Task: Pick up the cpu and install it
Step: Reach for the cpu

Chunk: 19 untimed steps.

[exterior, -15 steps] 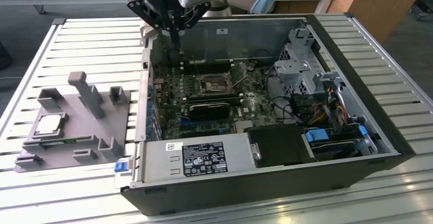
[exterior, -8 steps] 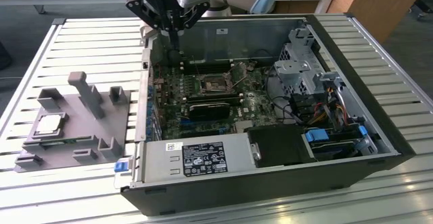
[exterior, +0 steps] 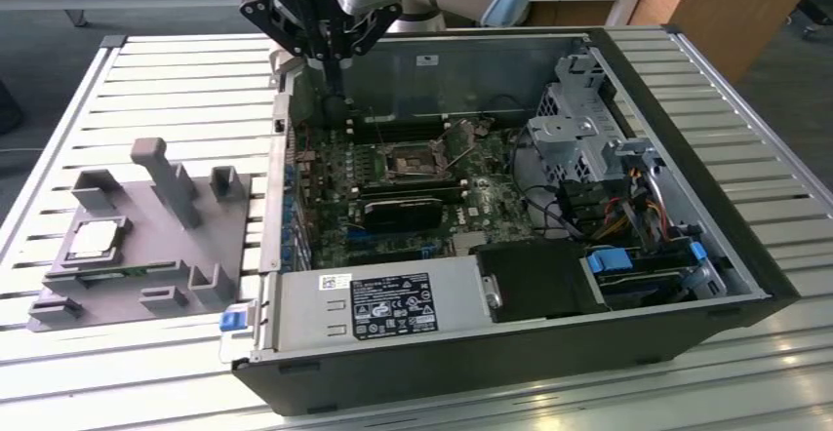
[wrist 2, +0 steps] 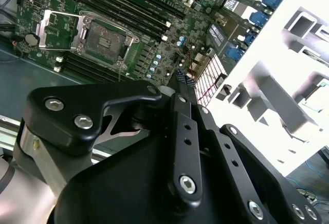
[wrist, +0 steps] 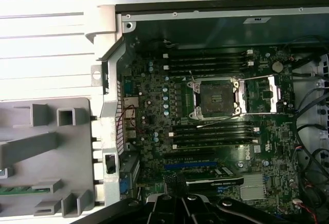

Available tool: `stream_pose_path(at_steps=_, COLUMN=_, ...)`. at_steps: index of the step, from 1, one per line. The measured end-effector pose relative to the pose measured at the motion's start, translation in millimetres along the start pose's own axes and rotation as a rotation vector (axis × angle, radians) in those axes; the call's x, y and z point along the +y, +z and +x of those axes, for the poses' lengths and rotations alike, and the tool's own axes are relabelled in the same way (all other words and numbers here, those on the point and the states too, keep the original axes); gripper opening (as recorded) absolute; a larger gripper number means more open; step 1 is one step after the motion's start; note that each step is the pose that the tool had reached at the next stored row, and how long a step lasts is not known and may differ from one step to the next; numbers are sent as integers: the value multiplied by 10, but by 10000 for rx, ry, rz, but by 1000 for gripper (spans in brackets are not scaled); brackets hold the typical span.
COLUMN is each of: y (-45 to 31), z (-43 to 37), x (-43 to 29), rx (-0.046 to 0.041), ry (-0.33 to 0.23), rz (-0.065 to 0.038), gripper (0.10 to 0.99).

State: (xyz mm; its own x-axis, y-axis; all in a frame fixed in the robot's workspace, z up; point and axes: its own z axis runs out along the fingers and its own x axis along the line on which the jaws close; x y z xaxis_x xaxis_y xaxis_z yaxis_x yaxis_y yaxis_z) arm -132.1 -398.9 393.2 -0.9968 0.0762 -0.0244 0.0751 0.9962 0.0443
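Observation:
The cpu (exterior: 96, 239), a flat silver square, lies in a recess of the grey fixture tray (exterior: 195, 246) at the exterior view's left, beside the open computer case (exterior: 729, 255). My gripper (exterior: 338, 107) hangs over the case's far corner on the tray's side, well away from the cpu. Its dark fingers are pressed together, shut with nothing between them, as both wrist views show (wrist 2: 184, 78) (wrist: 175, 181). On the motherboard, the socket (exterior: 414, 163) (wrist 2: 105, 39) (wrist: 215, 99) stands bare with its metal load plate (wrist: 262, 93) swung open.
The tray carries upright posts (exterior: 167, 177) and a green strip (wrist: 20, 189). Inside the case are memory slots (wrist: 208, 62), a black graphics card (exterior: 404, 212), a drive cage (exterior: 579, 119) with cables, and a power supply (exterior: 377, 304). The slatted table (exterior: 170, 70) surrounds everything.

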Motion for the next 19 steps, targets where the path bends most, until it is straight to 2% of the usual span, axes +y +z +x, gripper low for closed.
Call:
stream_pose_path(at_steps=3, y=0, z=6, x=0, rx=0, ry=0, rz=0, gripper=106)
stream_pose_path(at_steps=5, y=-1, z=44, x=-3, rx=0, ry=0, rz=-1, gripper=106)
stream_pose_path(at_steps=19, y=-1, z=72, x=-6, rx=0, ry=0, rz=0, gripper=106)
